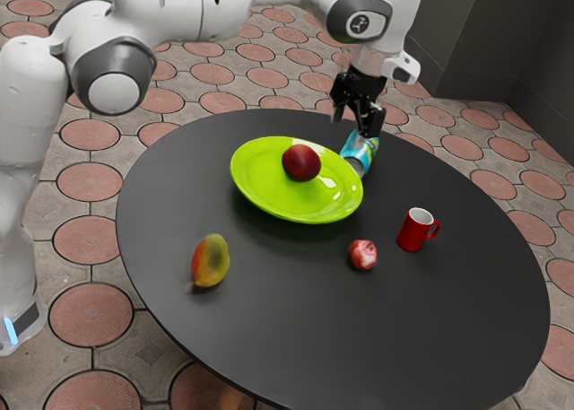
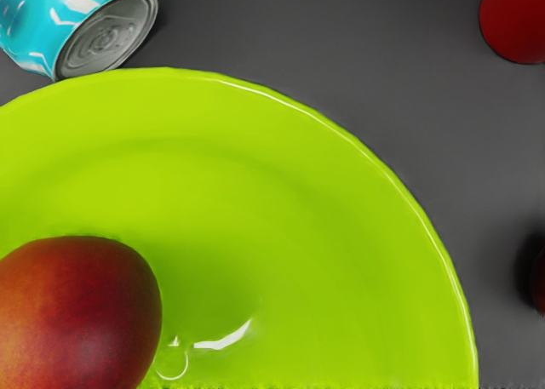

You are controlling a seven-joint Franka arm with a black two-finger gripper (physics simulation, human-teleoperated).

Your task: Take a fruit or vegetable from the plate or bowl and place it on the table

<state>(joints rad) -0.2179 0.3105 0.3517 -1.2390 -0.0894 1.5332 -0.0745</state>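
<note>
Turquoise can [image 2: 47, 19] lies beside green plate [image 2: 298, 193], red mug [image 1: 412, 233] well apart.

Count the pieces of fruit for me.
3: the dark red fruit on the green plate, the yellow-green fruit on the table, and the mottled red fruit near the red mug.

Smooth white casings [image 1: 175, 11] are banded with dark grey rings [image 1: 83, 66]; above the black two-fingered gripper [image 1: 354, 126], a round dark emblem [image 1: 360, 22] is borne on a white cap [image 1: 378, 26], and, well apart from it, the lowest casing [image 1: 18, 289] is marked by a pale blue strip [image 1: 11, 330]
</note>
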